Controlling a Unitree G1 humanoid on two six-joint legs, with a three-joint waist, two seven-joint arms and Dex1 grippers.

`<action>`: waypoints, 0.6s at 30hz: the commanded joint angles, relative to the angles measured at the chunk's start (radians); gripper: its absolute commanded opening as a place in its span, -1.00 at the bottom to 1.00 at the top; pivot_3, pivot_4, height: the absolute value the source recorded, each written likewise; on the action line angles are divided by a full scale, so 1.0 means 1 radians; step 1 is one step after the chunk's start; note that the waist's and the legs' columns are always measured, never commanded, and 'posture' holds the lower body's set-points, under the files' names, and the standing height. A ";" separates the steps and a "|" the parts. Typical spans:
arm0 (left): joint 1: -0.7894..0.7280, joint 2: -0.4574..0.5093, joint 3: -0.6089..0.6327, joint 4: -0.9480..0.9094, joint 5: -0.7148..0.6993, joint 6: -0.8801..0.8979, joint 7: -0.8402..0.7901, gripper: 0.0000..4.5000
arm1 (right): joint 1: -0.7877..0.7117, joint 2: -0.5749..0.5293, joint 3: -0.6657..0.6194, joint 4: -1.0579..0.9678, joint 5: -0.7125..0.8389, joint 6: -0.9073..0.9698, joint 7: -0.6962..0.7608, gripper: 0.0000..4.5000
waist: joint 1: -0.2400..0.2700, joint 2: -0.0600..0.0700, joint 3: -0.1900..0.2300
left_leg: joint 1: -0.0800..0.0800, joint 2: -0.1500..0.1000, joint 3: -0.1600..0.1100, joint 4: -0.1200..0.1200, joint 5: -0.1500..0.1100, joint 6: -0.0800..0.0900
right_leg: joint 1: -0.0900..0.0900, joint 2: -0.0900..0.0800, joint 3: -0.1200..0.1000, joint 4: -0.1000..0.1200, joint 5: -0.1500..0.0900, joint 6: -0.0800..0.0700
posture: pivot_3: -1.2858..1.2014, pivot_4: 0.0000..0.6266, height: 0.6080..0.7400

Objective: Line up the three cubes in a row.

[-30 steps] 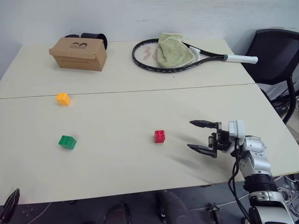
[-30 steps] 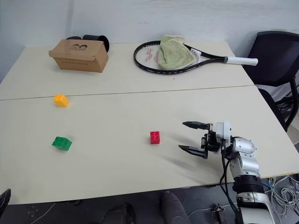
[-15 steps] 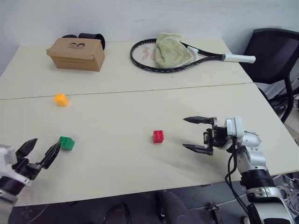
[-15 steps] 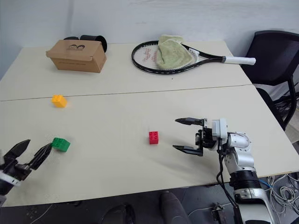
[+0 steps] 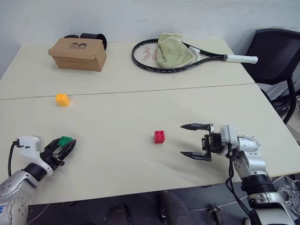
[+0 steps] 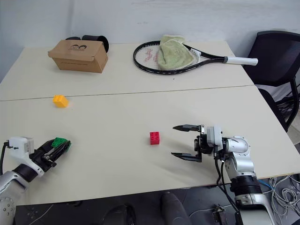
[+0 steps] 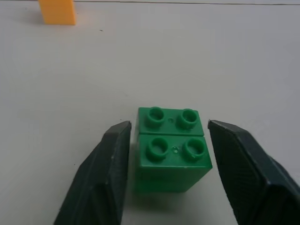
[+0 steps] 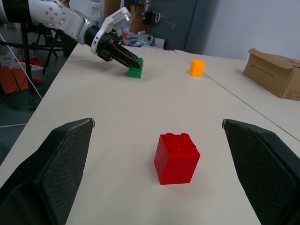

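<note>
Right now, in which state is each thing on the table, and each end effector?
left end effector, closing on the green cube.
green cube, not yet gripped, studs up.
right end effector, open, short of the red cube.
red cube, free, upright.
orange-yellow cube, free, upright.
cardboard box, closed.
towel, draped over the tennis racket.

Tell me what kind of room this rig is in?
Probably an office or lab workroom, not a home: pale tables pushed together, a black office chair by the wall, loose cables on the floor. Racket and cardboard box look like props.
</note>
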 commanded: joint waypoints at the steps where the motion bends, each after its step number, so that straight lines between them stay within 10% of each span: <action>1: -0.011 0.017 0.011 0.011 0.013 -0.010 -0.023 -0.31 | 0.001 -0.025 -0.032 -0.059 0.008 0.012 -0.017 1.00 | 0.004 0.000 0.000 | 0.000 0.000 0.000 0.000 0.000 0.000 | 0.000 0.000 0.000 0.000 0.000 0.000 | 0.03 -0.52 1.00; 11: -0.091 0.139 -0.117 -0.086 0.028 -0.120 -0.312 -0.32 | 0.098 -0.139 -0.106 -0.189 0.030 0.108 -0.077 1.00 | 0.035 0.000 0.000 | 0.000 -0.001 0.000 0.001 0.000 0.000 | 0.000 -0.001 0.000 0.000 0.000 0.000 | 0.03 -0.52 1.00; 18: -0.432 0.217 -0.425 0.133 0.169 -0.264 -0.627 -0.32 | 0.206 -0.212 -0.162 -0.329 0.066 0.192 -0.101 1.00 | 0.054 0.003 0.001 | -0.001 -0.004 0.003 0.003 0.000 0.000 | 0.001 0.000 -0.006 0.000 0.000 0.000 | 0.03 -0.52 1.00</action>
